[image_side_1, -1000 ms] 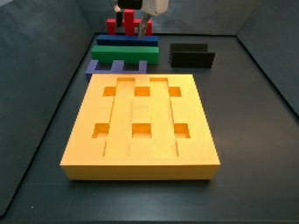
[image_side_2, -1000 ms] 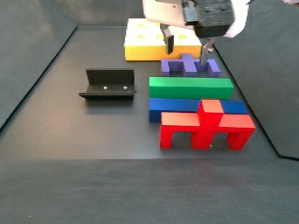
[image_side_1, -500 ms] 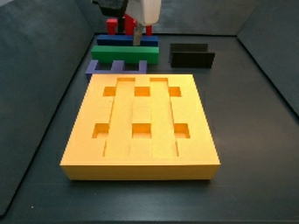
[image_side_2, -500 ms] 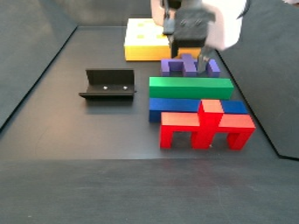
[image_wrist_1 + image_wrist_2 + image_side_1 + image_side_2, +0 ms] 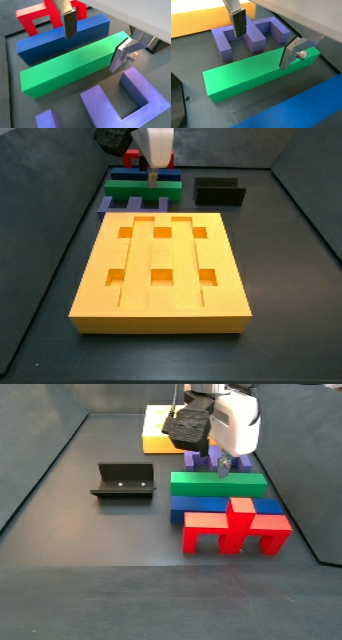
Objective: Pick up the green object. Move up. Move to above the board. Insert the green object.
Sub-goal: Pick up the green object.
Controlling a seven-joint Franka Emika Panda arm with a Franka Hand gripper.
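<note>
The arm reaches straight down at the top of a side view, its pincer [image 5: 223,466] spread apart, fingers [image 5: 69,24] straddling the green object [image 5: 73,62]. That bar lies flat on the table [image 5: 94,534], between the blue bar [image 5: 60,37] and the lavender comb-shaped piece [image 5: 248,36].

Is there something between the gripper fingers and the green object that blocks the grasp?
Nothing visible blocks it. The gripper is open above the green object, with one finger on the dark blue bar side and the other on the lavender comb-shaped piece side.
</note>
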